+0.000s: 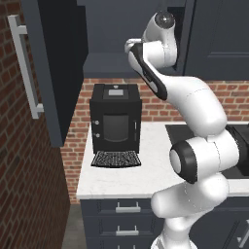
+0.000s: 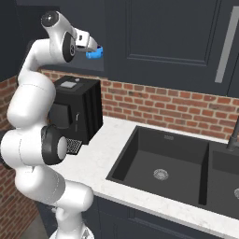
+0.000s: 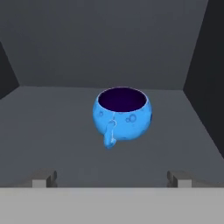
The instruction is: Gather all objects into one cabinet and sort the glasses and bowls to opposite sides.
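Hand (image 3: 112,178) hangs open just short of a glossy blue vessel (image 3: 122,114) standing upright on the cabinet shelf (image 3: 52,131)

**What I'm not getting a clear look at**

In the right base view, I'm seeing just a sliver of the blue vessel (image 2: 95,53), the gripper (image 2: 92,47) covering the rest, so I can't tell how its jaws are standing there. The sink (image 2: 140,154) is running off the right edge. In the left base view, the arm is blocking the cabinet (image 1: 109,63) shelf's right end.
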